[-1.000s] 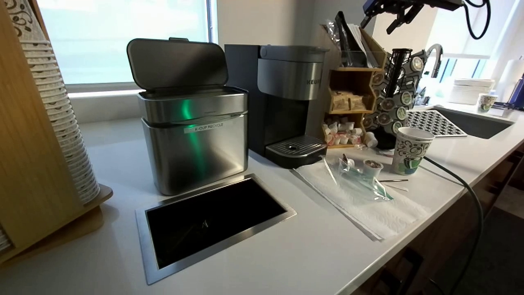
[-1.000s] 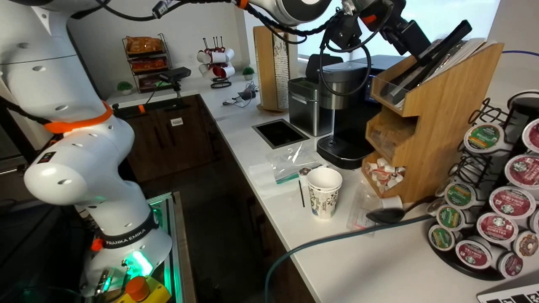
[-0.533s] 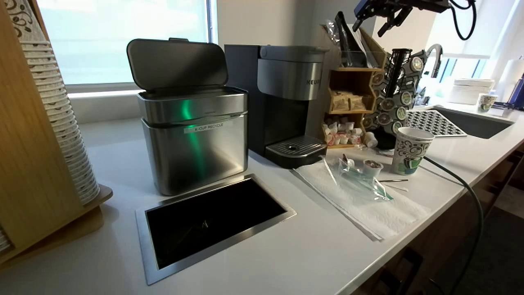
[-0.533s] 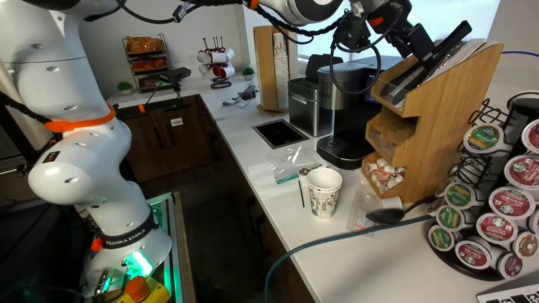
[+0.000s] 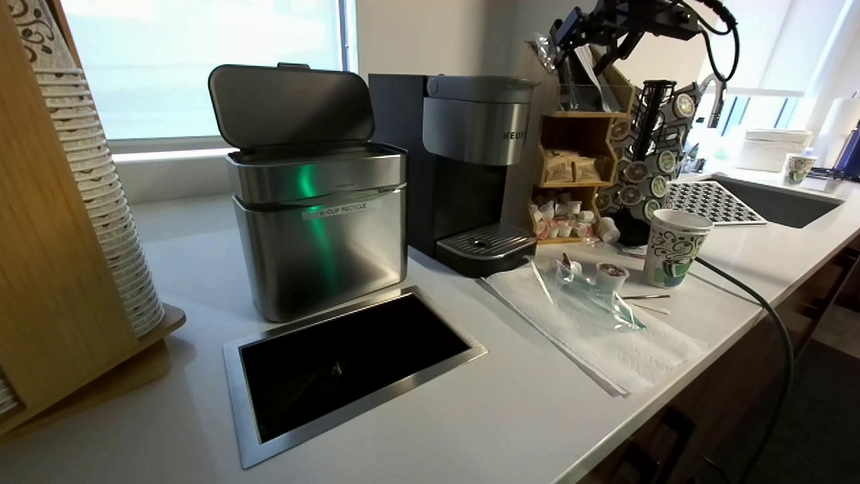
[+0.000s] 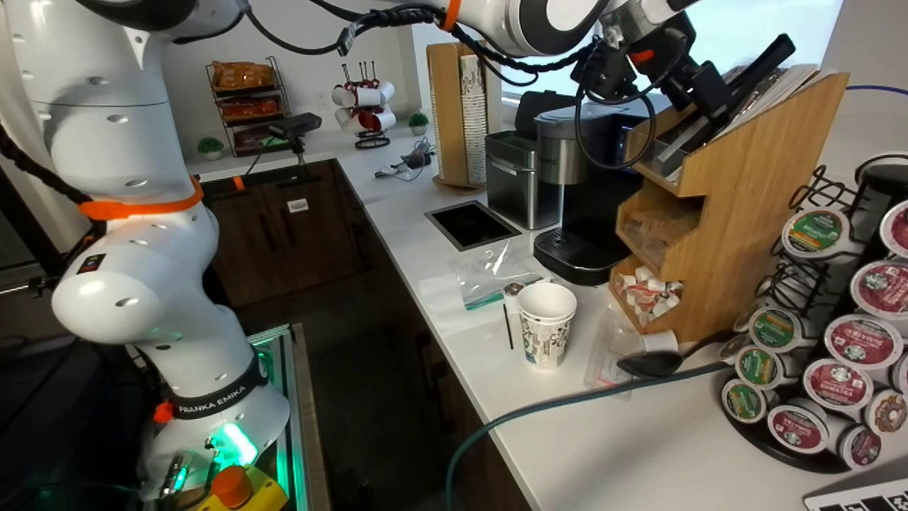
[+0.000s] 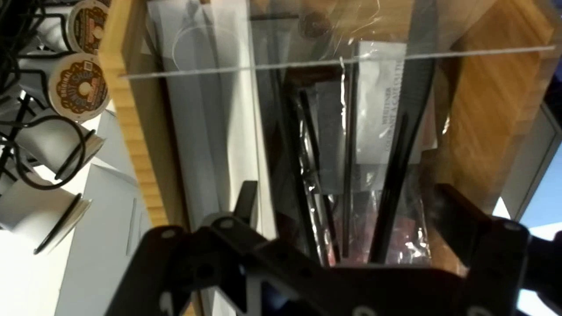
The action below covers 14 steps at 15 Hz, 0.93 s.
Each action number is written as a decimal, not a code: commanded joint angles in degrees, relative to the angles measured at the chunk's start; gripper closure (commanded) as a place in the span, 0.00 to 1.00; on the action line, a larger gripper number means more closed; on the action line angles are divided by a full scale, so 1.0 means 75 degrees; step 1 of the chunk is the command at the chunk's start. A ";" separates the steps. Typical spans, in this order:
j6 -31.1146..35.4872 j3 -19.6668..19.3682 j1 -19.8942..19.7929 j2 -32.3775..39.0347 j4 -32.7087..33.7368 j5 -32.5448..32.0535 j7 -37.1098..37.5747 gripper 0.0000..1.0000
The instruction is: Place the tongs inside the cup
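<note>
The paper cup [image 5: 677, 250], white with a swirl pattern and green at its base, stands upright on the counter; it also shows in an exterior view [image 6: 546, 330]. I cannot make out silver tongs for certain. Long dark slender utensils [image 7: 390, 193] stand in the top bin of the wooden organizer [image 6: 766, 163], and I cannot tell whether the tongs are among them. My gripper [image 5: 579, 66] is open and empty at the top bin; it also shows in an exterior view [image 6: 716, 106]. In the wrist view its fingers [image 7: 351, 204] spread wide around the bin's contents.
Paper sleeves [image 7: 246, 109] and a clear front panel [image 7: 307, 66] lie within the bin. A coffee maker [image 5: 480, 128] and a pod rack [image 6: 816, 319] flank the organizer. A plastic bag [image 6: 493, 273], thin stick [image 6: 508, 326] and cable [image 6: 567, 404] lie near the cup.
My gripper has moved left and down in an exterior view, from beyond the organizer to right at its top bin. It stays open. The cup has not moved.
</note>
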 commanded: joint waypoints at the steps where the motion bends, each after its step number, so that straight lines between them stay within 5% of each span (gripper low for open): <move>1: -0.0146 -0.0126 0.0125 0.0313 0.0328 0.0179 -0.0169 0.00; 2: -0.0107 -0.0129 0.0131 0.0359 0.0363 0.0170 -0.0178 0.00; 4: -0.0043 -0.0139 0.0159 0.0413 0.0411 0.0099 -0.0174 0.26; 14: -0.0072 -0.0340 0.0554 0.0094 0.0244 -0.0789 0.0177 0.97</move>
